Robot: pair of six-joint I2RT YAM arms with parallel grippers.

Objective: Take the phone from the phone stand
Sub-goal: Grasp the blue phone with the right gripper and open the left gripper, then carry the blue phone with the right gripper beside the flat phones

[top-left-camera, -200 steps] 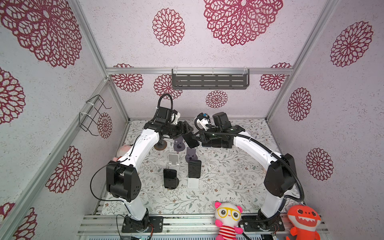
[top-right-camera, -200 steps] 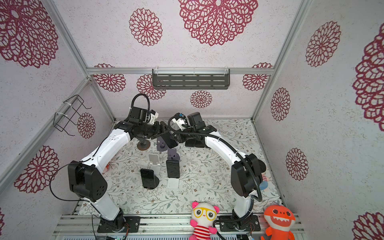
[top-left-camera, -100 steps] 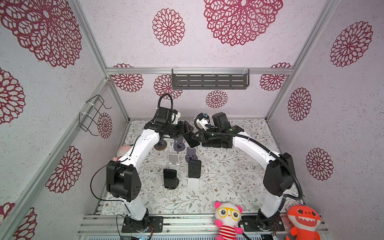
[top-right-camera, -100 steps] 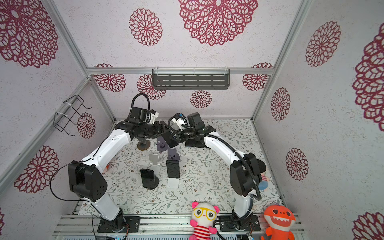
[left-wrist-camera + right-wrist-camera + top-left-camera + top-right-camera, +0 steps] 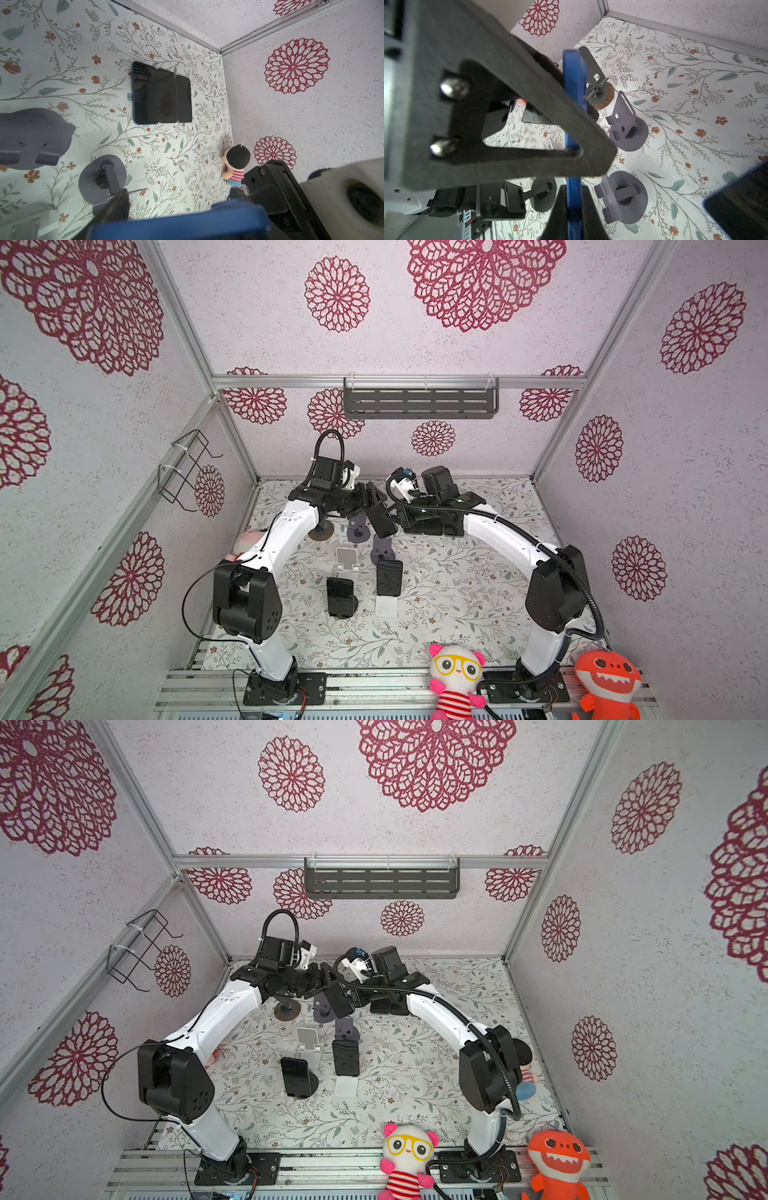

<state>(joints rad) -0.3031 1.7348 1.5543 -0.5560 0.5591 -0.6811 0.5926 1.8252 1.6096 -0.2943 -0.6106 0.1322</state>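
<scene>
1. Right gripper [image 5: 574, 178]: you have its dark fingers [image 5: 539, 93] closed flat on the two faces of the blue-cased, black-screened phone [image 5: 381, 521]. The right wrist view shows the phone edge-on between them.

2. Left gripper [image 5: 371, 501]: you have its fingers [image 5: 118, 205] spread wide across the phone's width. In the left wrist view the blue case fills the span between them, so this grip holds it as well.

3. The phone: it is held in the air by both grippers, tilted, at the table's 12 o'clock in both top views, clear of every stand.

4. Two empty grey-violet metal phone stands on round bases: one [image 5: 356, 533] is at the phone's 8 o'clock and one [image 5: 382, 551] at its 6 o'clock. Both stand below it on the floral table [image 5: 457, 593].

5. Empty grey stand on a wood-rimmed round base [image 5: 320, 534]: it is at the phone's 9 o'clock.

6. Three dark phones lying flat, edge to edge [image 5: 162, 95]: they are at the held phone's 3 o'clock, under the right arm.

7. Further toward 6 o'clock you find an empty white stand [image 5: 348, 562], a white stand bearing a dark phone [image 5: 388, 583] and a black stand bearing another [image 5: 340, 599].
</scene>
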